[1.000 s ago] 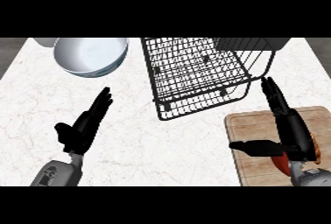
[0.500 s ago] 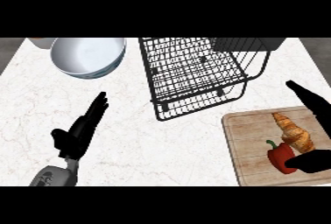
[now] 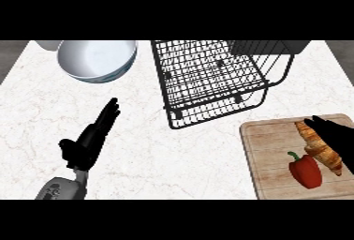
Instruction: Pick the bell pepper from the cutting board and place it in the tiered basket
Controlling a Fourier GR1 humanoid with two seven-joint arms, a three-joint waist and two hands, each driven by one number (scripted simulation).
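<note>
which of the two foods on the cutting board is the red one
The bell pepper, red with a green stem, left of the golden-brown croissant on the cutting board.

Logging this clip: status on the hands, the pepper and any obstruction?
Left hand open, held above counter. Right hand over board's right edge, fingers unclear. Bell pepper on cutting board, ungrasped. Croissant beside it, against the pepper.

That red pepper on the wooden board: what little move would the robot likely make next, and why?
Probably the right hand should slide left and down over the bell pepper and curl round it. The pepper lies free on the cutting board beside a croissant, and the tiered basket holds nothing visible yet.
</note>
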